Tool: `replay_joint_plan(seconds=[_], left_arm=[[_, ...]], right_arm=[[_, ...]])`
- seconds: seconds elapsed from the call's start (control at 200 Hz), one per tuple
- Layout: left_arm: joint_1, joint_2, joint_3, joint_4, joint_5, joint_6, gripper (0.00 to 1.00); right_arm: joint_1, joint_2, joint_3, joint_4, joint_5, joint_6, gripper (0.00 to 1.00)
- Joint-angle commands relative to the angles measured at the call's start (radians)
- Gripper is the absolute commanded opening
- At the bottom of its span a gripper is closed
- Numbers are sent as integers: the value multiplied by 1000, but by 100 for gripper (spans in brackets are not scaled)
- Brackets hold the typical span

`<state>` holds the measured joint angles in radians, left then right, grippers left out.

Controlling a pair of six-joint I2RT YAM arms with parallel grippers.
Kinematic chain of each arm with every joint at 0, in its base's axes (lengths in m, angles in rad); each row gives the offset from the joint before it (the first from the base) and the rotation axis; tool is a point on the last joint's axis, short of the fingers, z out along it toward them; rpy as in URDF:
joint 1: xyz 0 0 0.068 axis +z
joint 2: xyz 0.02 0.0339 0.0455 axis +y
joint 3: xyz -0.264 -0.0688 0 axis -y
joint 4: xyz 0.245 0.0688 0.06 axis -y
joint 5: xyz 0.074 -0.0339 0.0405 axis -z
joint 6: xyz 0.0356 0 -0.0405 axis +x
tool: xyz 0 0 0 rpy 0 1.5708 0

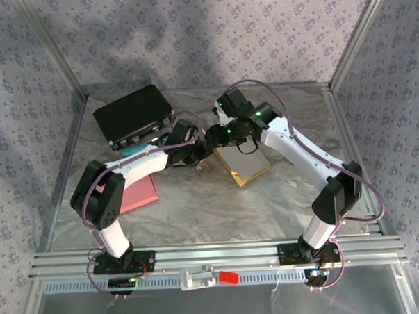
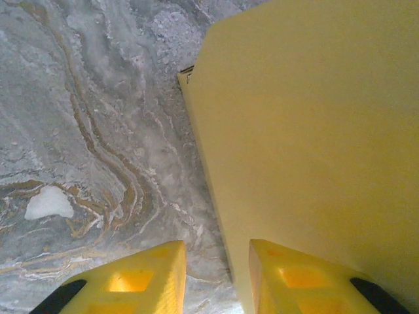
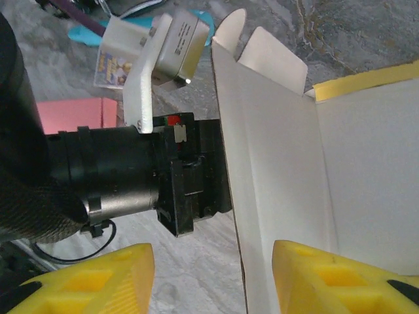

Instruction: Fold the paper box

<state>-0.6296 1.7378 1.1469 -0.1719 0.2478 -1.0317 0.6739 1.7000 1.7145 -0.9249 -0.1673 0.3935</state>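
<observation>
The paper box (image 1: 245, 166) lies partly opened on the marble table, yellow outside and white inside. My left gripper (image 1: 197, 154) is at its left edge. In the left wrist view the box's yellow panel (image 2: 314, 131) rises on the right, and its edge runs between the parted jaws of the left gripper (image 2: 216, 252), close to the right finger (image 2: 288, 275), with bare table in the gap. My right gripper (image 1: 220, 137) comes from the far side. Its jaws (image 3: 213, 252) stand wide apart astride the edge of the white inner wall (image 3: 275, 163), unclamped. Two rounded flaps (image 3: 272, 55) stick up.
A black case (image 1: 132, 115) lies at the back left, with a teal item (image 1: 129, 151) beside it. A pink flat sheet (image 1: 138, 193) lies under the left arm. The left arm's black wrist (image 3: 98, 176) is right beside the box wall. Metal frame rails bound the table.
</observation>
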Motion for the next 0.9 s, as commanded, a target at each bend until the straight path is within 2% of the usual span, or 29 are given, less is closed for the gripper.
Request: replay_joint_plan(seconds=[0.0,0.15,0.29,0.385,0.52,0.635,0.894], left_arm=[[7,23,43,28,13,-5,31],[12,32,57,25,18,0,31],[20,35,70,16,24,10,31],[24,26,79,-3,20,23,31],[31,-11,95,-71,-15,59,33],[42,-47,109,-149,-27,107,35],[55,-192,71,-315,-52,231,36]], right_arm=[[12,70,48,-116,43,-81,49],[7,101,64,-118,56,-76,46],[9,131,85,-128,65,-67,38],[6,149,110,-151,94,-22,19],[-3,151,154,-160,158,68,0],[-26,145,172,-158,215,224,0],[-26,139,238,-208,402,765,0]])
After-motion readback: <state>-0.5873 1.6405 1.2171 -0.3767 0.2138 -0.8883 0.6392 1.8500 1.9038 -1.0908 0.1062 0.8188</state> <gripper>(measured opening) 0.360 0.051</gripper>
